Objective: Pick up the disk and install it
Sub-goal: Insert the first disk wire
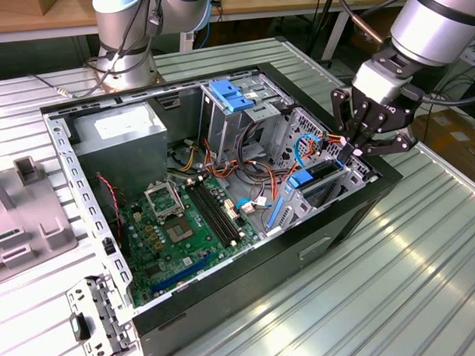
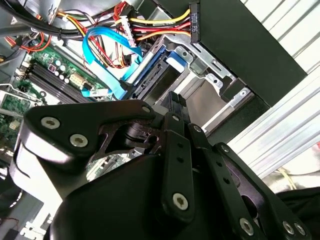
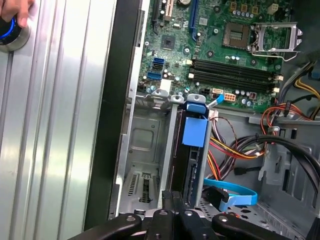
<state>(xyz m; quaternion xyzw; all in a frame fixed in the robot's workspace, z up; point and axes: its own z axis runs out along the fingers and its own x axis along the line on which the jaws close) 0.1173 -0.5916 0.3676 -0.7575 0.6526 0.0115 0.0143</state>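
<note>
Working on the install step, not the pick-up: looking at the disk (image 3: 193, 167) already standing on edge inside the drive cage (image 3: 145, 150), at the front corner of the open computer case (image 1: 226, 303) on the exterior view's right. Showing its blue carrier tab toward the motherboard (image 1: 177, 227) in the first wrist view, with the dark body running back between the cage rails.

Hanging over that same corner with the gripper (image 1: 357, 149), pointing straight down into the cage mouth. Keeping the fingers (image 3: 180, 212) drawn together with no gap showing between them, right at the near end of the disk. Possibly pinching the carrier's thin edge, possibly only pressing against it; not managing to tell which, the contact being hidden behind the gripper's own linkage.

Judging the disk mostly in, though not being able to confirm a full seat from these angles.

Calling, for the rest of the seating, for force kept straight along the rails, without twisting the carrier against the cage walls. Watching also the blue data cable (image 3: 235, 192) and the bundle of coloured power leads (image 3: 235, 150) lying just beside the slot, close enough to snag.
</note>
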